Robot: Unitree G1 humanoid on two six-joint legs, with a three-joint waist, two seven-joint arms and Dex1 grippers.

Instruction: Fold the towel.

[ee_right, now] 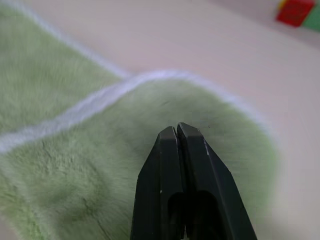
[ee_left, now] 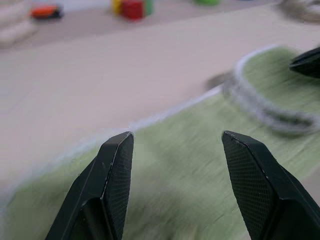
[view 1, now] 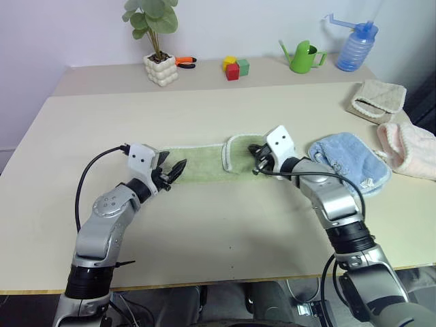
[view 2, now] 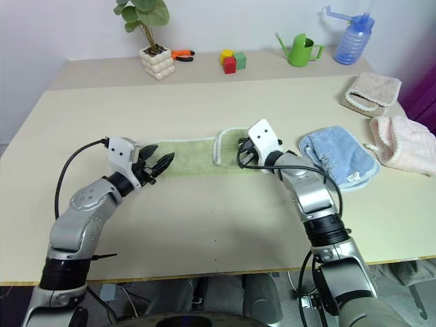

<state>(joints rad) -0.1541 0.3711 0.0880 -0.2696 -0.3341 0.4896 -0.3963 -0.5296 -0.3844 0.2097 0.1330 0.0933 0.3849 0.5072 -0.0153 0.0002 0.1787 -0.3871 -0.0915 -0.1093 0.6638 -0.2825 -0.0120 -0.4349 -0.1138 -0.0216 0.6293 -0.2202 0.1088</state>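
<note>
**Ana:** While the green towel (view 1: 204, 162) is lying stretched left to right across the middle of the beige table (view 1: 225, 225), where are the two arms sitting?

**Ben:** One is sitting at each end. The left gripper (view 1: 174, 171) is hovering at the towel's left end with its black fingers (ee_left: 112, 175) standing apart and nothing between them; the left wrist view is showing green pile under the gap. The right gripper (view 1: 257, 161) is moving above the right end, fingers pressed tightly together. In the right wrist view the closed tips (ee_right: 177, 137) are hovering over the green cloth, and no cloth is showing between them.

**Ana:** Is the towel lying flat?

**Ben:** Mostly. Its right end is lying doubled back over itself toward the left, so the whitish stitched edge (view 1: 228, 155) is curving across the top of the strip as a short flap.

**Ana:** What else is sitting on the table?

**Ben:** A light blue towel (view 1: 351, 160) is lying just right of the right gripper, a pink cloth (view 1: 412, 146) is lying at the right edge, and a beige folded cloth (view 1: 377, 99) is lying farther back. Along the far side a potted plant (view 1: 155, 41), orange-handled pliers (view 1: 185, 62), coloured blocks (view 1: 235, 67), a green watering can (view 1: 304, 57) and a blue spray bottle (view 1: 355, 46) are standing in a row.
</note>
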